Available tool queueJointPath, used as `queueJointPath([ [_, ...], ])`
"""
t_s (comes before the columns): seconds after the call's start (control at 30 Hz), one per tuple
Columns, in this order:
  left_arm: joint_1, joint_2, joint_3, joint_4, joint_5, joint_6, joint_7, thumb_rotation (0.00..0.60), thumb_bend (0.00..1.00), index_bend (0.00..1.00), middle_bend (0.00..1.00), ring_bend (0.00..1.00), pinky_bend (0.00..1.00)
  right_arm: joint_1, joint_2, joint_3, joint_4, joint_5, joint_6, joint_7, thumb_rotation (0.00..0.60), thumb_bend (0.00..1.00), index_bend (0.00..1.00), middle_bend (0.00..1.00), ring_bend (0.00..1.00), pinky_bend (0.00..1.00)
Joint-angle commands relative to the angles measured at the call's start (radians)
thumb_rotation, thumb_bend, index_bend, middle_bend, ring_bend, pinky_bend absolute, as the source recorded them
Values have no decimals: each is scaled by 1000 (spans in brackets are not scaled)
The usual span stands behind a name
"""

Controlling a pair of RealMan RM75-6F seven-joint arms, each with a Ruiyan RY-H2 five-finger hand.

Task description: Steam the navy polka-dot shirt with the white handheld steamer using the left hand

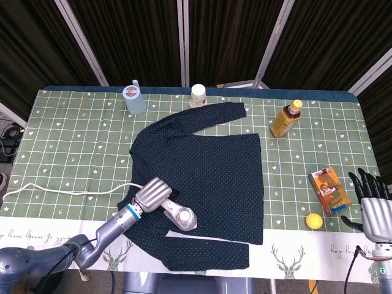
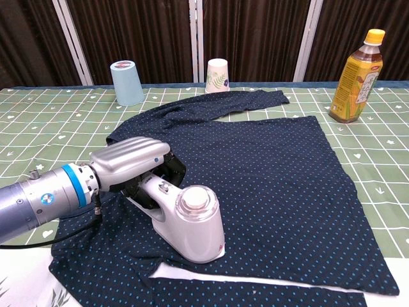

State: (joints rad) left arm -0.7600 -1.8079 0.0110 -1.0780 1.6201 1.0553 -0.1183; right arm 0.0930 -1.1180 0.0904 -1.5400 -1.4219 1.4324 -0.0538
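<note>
We note the shirt (image 1: 202,177) is navy with small light dots, spread flat in the middle of the frame on the green-checked worktop (image 1: 67,141); one sleeve reaches toward the upper centre, the other lies folded along the lower edge. Some creases show near the collar in the chest view.

The steamer (image 2: 185,220) is white and glossy, with a round cap on top. It sits base-down on the lower left part of the shirt, near the lower sleeve's underarm. Its cord (image 1: 55,190) trails off to the left of the frame.

The left hand (image 2: 131,163) grasps the steamer's handle: the fingers (image 2: 150,148) wrap over the handle from above, and the steamer's body juts out to the lower right of them.

The right hand (image 1: 372,205) shows at the lower right edge of the head view, fingers (image 1: 366,180) released and spread, holding nothing, well apart from the shirt.
</note>
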Motion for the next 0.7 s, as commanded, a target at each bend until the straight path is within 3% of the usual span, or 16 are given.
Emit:
queueJointPath([
  [0.03,6,3,1,17,-8,-3,-5,600,570,1000,895,778,997,1,0,0,0,0,0,-2,600,0,0,0,0,0],
  [0.7,69,86,36,149,-4,52,-127,600,570,1000,895,778,997,4,-2,-2,-10,-3,-4,-16,600,0,0,0,0,0],
])
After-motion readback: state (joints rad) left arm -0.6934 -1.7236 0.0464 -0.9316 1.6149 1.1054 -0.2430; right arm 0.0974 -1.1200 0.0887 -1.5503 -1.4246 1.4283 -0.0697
